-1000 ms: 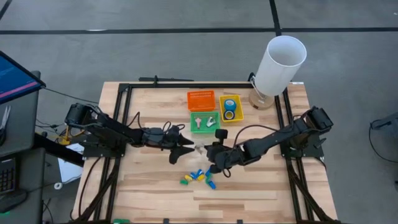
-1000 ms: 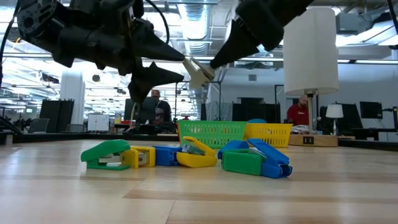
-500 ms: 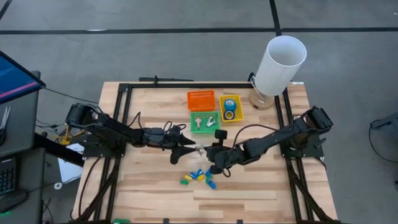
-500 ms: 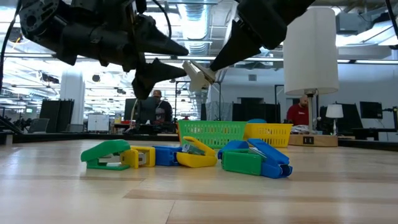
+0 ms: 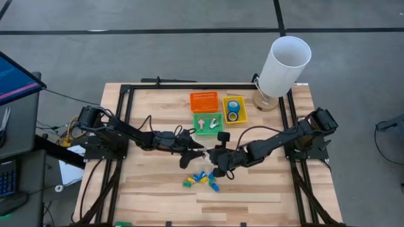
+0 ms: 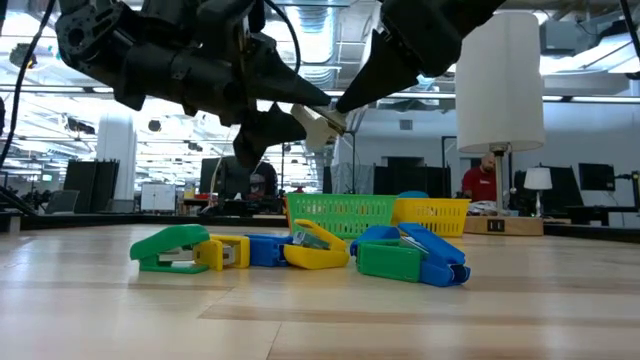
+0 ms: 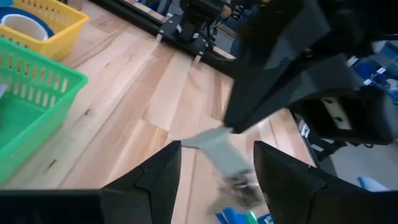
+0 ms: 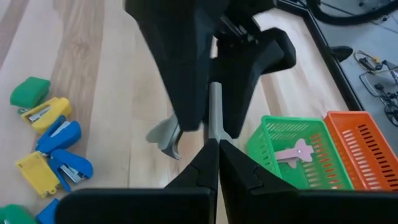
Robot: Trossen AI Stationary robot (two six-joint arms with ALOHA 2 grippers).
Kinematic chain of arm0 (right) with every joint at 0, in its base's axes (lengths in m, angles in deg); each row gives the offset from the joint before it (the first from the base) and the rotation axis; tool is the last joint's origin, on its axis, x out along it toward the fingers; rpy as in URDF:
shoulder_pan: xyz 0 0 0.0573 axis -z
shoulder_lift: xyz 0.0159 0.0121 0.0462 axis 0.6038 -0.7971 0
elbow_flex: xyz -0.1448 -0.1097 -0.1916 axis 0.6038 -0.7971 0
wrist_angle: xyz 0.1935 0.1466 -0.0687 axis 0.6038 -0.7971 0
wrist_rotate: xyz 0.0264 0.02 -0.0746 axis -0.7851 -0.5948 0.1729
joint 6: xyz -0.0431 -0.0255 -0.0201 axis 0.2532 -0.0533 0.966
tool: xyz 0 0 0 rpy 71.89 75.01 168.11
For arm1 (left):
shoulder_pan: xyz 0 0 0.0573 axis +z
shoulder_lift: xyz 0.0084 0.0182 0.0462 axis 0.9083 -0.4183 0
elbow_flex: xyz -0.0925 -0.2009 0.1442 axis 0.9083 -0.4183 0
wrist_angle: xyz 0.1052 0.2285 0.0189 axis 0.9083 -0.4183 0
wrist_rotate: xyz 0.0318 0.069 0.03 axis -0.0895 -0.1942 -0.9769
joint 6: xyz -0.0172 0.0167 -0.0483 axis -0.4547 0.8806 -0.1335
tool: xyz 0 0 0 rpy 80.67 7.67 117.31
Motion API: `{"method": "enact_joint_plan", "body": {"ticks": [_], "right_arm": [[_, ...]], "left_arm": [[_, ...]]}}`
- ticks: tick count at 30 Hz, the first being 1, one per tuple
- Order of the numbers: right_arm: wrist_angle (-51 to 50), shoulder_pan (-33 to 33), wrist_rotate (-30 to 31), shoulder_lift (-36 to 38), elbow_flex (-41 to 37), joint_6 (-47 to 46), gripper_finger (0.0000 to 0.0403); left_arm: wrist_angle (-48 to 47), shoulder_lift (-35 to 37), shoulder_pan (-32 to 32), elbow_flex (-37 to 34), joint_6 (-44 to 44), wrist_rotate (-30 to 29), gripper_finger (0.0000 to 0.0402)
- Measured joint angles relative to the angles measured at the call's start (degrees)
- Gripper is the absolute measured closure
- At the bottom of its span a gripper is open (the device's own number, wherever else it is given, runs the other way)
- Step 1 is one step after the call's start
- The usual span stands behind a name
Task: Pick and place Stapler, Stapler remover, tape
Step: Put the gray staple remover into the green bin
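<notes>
Right gripper [image 5: 205, 151], high view: shut on a pale stapler remover [image 5: 201, 152], held aloft just this side of the green basket [image 5: 207, 130]. Left gripper [image 5: 192, 153] open, tips either side of it.

Low view: remover's long axis slants down toward L jaws, above the stapler pile [image 6: 300, 252].

L wrist: remover [image 7: 217, 149] sits between spread fingers [image 7: 163, 171], not pinched yet, I'd judge.

The left hand [image 5: 197, 152] is now closer to the right hand [image 5: 210, 153]. Its open fingers [image 7: 163, 174] now sit on both sides of the grey staple remover [image 6: 318, 124].
</notes>
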Motion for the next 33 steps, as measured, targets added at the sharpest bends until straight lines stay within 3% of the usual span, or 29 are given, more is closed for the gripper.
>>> {"method": "enact_joint_plan", "body": {"ticks": [11, 25, 33], "right_arm": [[-0.01, 0.03, 0.43, 0.00, 0.00, 0.02, 0.0403], [-0.36, -0.45, 0.12, 0.00, -0.02, 0.56, 0.0399], [-0.55, -0.49, -0.19, 0.00, -0.02, 0.59, 0.0343]], "left_arm": [[-0.22, -0.02, -0.01, 0.00, 1.14, 1.14, 0.0217], [-0.27, -0.04, -0.01, -0.02, 2.98, 1.14, 0.0332], [0.37, -0.04, -0.03, -0.02, 3.06, 1.20, 0.0356]]}}
